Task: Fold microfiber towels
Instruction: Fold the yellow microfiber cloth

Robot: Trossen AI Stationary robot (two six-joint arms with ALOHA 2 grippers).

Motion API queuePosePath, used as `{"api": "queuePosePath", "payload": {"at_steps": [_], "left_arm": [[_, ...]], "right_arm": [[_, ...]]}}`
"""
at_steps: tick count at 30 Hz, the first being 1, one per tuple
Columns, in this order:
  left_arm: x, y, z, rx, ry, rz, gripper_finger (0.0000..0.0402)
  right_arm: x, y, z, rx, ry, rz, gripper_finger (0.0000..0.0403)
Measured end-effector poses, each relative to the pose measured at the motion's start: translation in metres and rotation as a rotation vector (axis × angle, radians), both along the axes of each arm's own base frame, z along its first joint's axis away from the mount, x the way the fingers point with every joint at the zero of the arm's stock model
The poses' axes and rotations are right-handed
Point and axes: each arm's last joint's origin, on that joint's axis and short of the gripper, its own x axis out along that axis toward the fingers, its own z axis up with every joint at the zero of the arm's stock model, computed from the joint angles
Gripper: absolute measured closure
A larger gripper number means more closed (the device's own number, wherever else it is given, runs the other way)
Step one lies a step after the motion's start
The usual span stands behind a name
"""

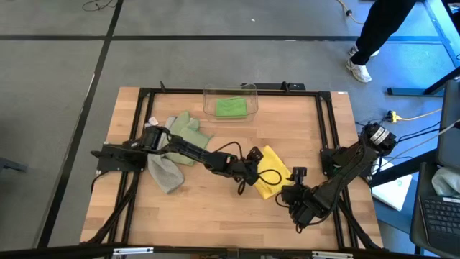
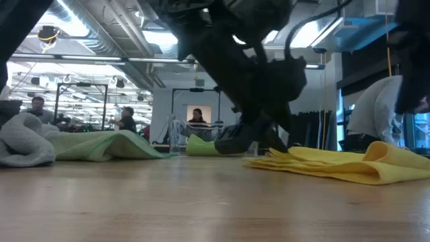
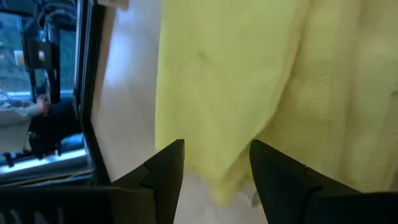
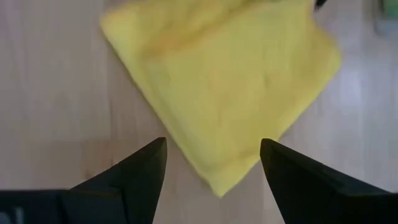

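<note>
Scene: Two dark robot arms meet over a soft yellow microfiber towel [image 1: 272,178] lying partly folded on the pale wooden table [image 1: 215,208], right of the table's middle.
Left gripper: The left gripper [image 3: 214,168] reaches across from the left side and hangs low at the yellow towel's left edge, its fingers [image 3: 163,169] apart with the cloth's hem showing between them; nothing is pinched.
Right gripper: The right gripper [image 4: 211,165] stands partly open just off a pointed corner of the same towel, the corner lying in front of the gap between its fingers, not touching them.
Other towels: A pale sage green cloth [image 1: 185,133] and a crumpled grey cloth [image 1: 165,175] lie beside each other at the table's left, near the left arm's base. A bright green cloth [image 1: 231,107] sits inside the clear plastic bin [image 1: 249,90] at the far edge.
Progress: By the look of it, the yellow towel is the one in hand; sage and grey lie loose and unfolded.
Risk: If either gripper closes on only the top layer, the fold could peel open as it lifts. With both arms crowded over one small cloth, wrists or cables could brush and drag the towel askew.
Background: A person's legs [image 1: 377,32] stand beyond the table's far right corner.
</note>
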Motion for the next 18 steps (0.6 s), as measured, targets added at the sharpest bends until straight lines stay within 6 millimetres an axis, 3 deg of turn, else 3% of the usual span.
{"api": "queuePosePath", "payload": {"at_steps": [7, 18], "left_arm": [[0.005, 0.006, 0.019, 0.010, 0.090, 0.023, 0.0225], [0.001, 0.008, 0.014, -0.058, 0.151, 0.015, 0.0225]], "right_arm": [[-0.016, -0.004, -0.017, -0.005, 0.033, -0.029, 0.0140], [-0.019, -0.001, -0.017, -0.040, -0.031, -0.004, 0.0140]]}}
